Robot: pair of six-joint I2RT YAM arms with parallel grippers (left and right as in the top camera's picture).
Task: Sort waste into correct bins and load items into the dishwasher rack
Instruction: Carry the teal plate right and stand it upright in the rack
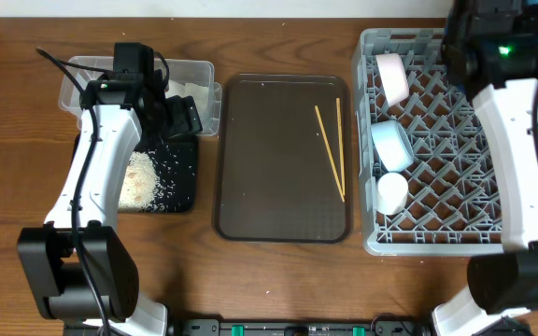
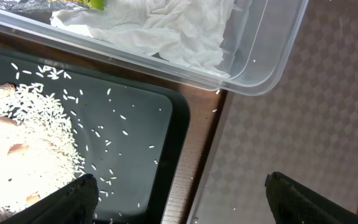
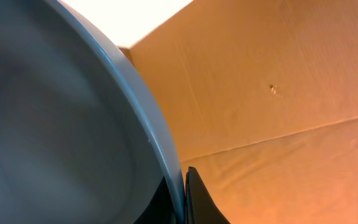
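Holding, right fingers: my right gripper (image 3: 180, 198) is clamped on the rim of the large dark-blue bowl (image 3: 55, 124). The rim runs down between my two dark fingertips (image 3: 197, 196), and the bowl's inside fills the left of the wrist view.
Past the bowl: a tan board (image 3: 278, 93), and nothing else that I can make out.
Left fingers: my left gripper (image 2: 179, 202) is spread wide, with nothing between the tips (image 2: 73, 199).
Under the left fingers: the right edge of the black tray (image 2: 135, 155), a strip of table (image 2: 199, 162), then the brown serving tray (image 2: 303, 112).
Rice (image 2: 23, 143): heaped in the black tray just left of my left-hand tip. Loose grains are scattered toward the tray's edge, and a few lie on the table.
Clear tub (image 2: 266, 50): farther ahead, just beside the black tray. It holds the crumpled white tissue (image 2: 160, 31) and the yellow-green wrapper (image 2: 82, 4).
Chopsticks (image 1: 330, 140): on the right half of the serving tray, in a narrow V, well apart from both grippers.
Dishwasher rack (image 1: 456, 187): right of the serving tray. The cream bowl (image 1: 392, 77), light-blue bowl (image 1: 392, 145) and white cup (image 1: 390, 191) sit in a row down its left side.
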